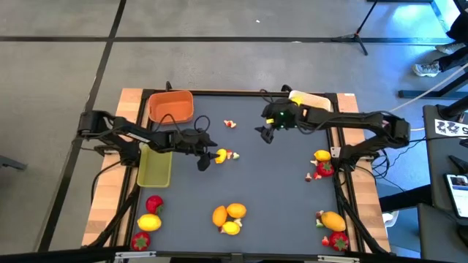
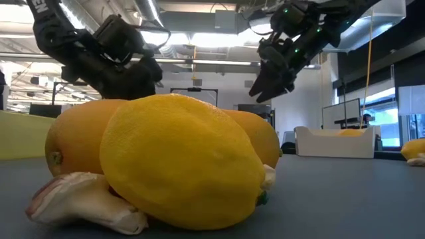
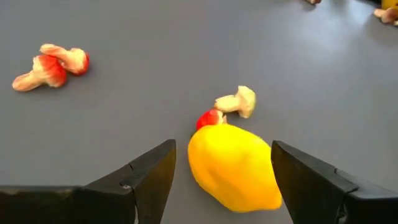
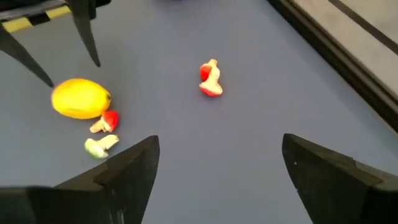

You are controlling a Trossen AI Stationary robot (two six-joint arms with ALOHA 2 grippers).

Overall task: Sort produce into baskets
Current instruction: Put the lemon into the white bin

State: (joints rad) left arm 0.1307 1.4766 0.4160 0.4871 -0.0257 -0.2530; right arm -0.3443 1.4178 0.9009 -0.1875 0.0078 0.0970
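Three baskets: orange basket at the far left, white basket (image 1: pixel 311 99) at the far right, yellow-green basket (image 1: pixel 155 166) on the left. My left gripper (image 3: pixel 221 177) stands open astride one lemon (image 3: pixel 234 168), not gripping (two pale-red bits (image 3: pixel 231 106) just beyond). Right gripper (image 1: pixel 265 134) open, empty, above the bare grey mat (image 1: pixel 270 183).

You have three baskets on the table: one orange basket (image 1: pixel 171 107) and one white basket (image 1: pixel 307 97) at the far edge, and one yellow-green basket (image 1: pixel 155 168) on the left. You can count eight yellow and orange citrus fruits (image 1: pixel 236 211) and four red strawberries (image 1: pixel 154 204). At least four small pale-and-red bits (image 1: pixel 230 124) show; others may be hidden among the fruit.
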